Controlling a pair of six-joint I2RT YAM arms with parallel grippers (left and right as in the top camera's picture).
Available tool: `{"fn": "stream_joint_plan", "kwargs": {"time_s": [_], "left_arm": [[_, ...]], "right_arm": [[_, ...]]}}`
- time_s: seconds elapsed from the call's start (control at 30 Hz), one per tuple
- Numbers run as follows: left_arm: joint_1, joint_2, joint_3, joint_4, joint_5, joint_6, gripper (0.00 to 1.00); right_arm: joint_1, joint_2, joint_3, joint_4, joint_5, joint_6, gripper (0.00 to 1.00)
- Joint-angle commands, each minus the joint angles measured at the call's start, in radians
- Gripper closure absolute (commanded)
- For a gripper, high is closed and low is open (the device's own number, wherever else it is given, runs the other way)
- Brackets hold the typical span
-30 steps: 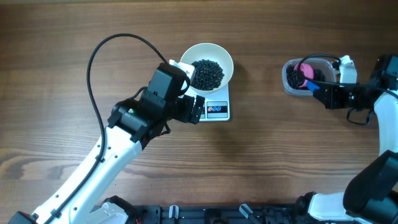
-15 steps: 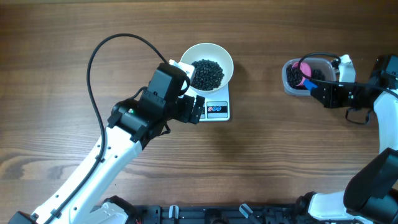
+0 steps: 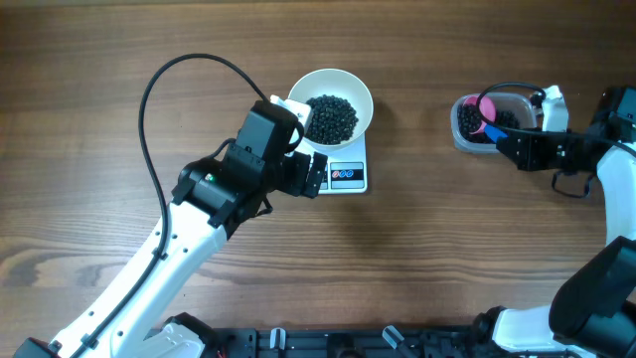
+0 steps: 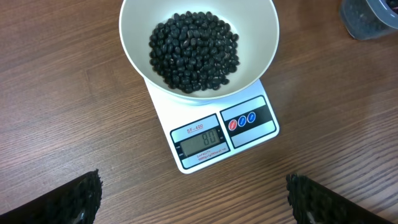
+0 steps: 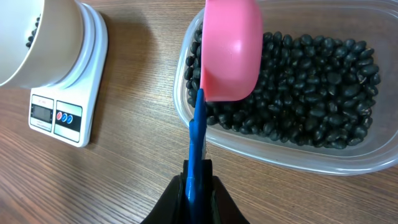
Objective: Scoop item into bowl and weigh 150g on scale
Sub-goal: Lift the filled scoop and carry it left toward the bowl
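Brown wooden table (image 3: 417, 259) carries everything. At left, the left gripper (image 4: 199, 200) hangs with fingers spread wide, holding nothing, on the near side of the scale (image 4: 163, 106). On the scale sits the bowl (image 4: 261, 43) with a dark heap of the item (image 4: 194, 53) inside. The display's digits are too small to read, so the weight is unconfirmed. At right, the right gripper (image 5: 198, 180) is clamped on the blue handle of the pink scoop (image 5: 230, 50), over the clear tub (image 5: 348, 158) of more pellets; further scooping probably remains.

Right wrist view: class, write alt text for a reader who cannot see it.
Shut jaws grip the blue handle of a pink scoop held over the left end of a clear tub of black beans. To the left on the wooden table stands a white scale carrying a white bowl.
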Motion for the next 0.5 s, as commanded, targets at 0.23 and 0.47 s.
{"fn": "stream_joint_plan", "kwargs": {"time_s": [0.23, 0.47], "left_arm": [[0.002, 0.008, 0.014, 0.002, 0.008, 0.015, 0.00], [0.002, 0.008, 0.014, 0.002, 0.008, 0.015, 0.00]], "right_arm": [[-0.025, 0.015, -0.001, 0.034, 0.000, 0.161, 0.96], [-0.106, 0.015, -0.001, 0.040, -0.121, 0.240, 0.96]]}}
